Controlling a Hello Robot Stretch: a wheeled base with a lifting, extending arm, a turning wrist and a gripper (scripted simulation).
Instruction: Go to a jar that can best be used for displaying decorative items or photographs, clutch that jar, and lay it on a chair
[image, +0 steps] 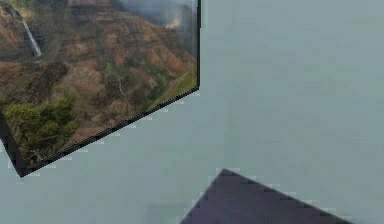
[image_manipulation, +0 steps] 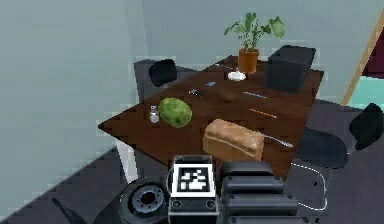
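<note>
Jar candidate: a small grey upright container (image_manipulation: 154, 115) stands on the table (image_manipulation: 210, 108) near its nearer corner, just beside a green round item (image_manipulation: 176, 112). It is judged light, rigid, smooth and possibly fragile; take hold around the mid-body. A brown pot (image_manipulation: 248, 60) holds a leafy plant (image_manipulation: 255, 28); the dark box (image_manipulation: 290, 68) hides its contents. Tool (image_manipulation: 143, 202): state and load cannot be told.

The forward view faces a wall (image: 290, 90) close up, a landscape picture (image: 95, 70) upper left. The arm side view looks down along the nearby dining table (image_manipulation: 140, 125).
</note>
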